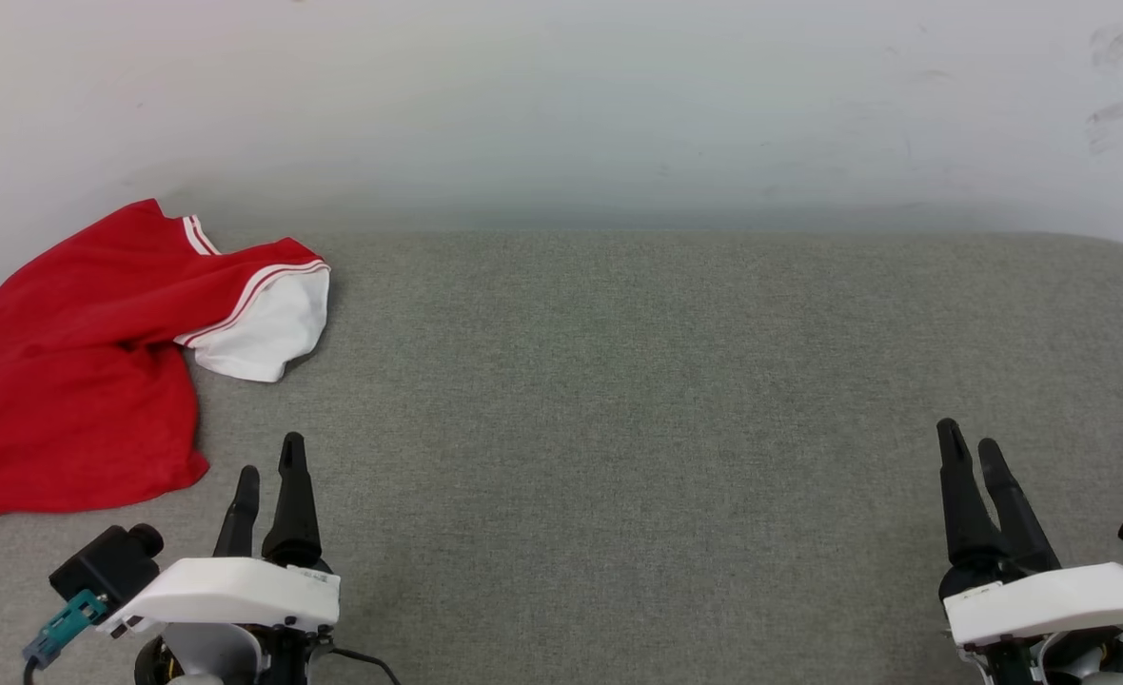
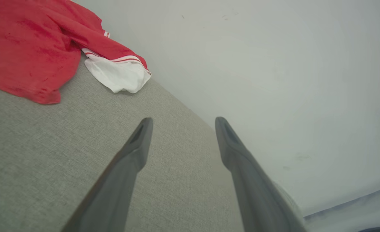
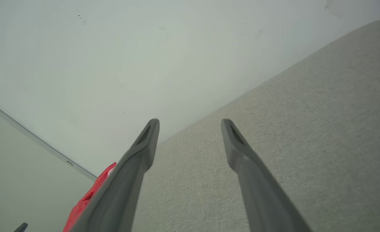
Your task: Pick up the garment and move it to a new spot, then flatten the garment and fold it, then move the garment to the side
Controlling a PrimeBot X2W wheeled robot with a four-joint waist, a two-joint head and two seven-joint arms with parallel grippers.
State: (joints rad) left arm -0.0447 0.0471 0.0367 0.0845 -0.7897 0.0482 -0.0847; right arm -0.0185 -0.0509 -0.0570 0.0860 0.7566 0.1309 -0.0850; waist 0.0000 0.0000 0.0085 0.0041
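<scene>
A soft grey cloth surface point(image 1: 619, 428) runs back to a plain pale wall point(image 1: 561, 95) with a few dark scuffs. The red jersey T-shirt with white sleeves and striped trim point(image 1: 76, 381) lies crumpled at the far left by the wall. Part of it runs off the edge of the head view, and its folds hide much of it. The left gripper point(image 1: 269, 457) and right gripper point(image 1: 967, 436) both have their fingers spread wide and hold nothing. The left one is near the shirt, the right one far away.

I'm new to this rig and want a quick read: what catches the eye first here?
The red garment lies crumpled at the far left of the grey surface, its white sleeve spilling toward the middle. The left tool and right tool sit open and empty at the near corners.
</scene>
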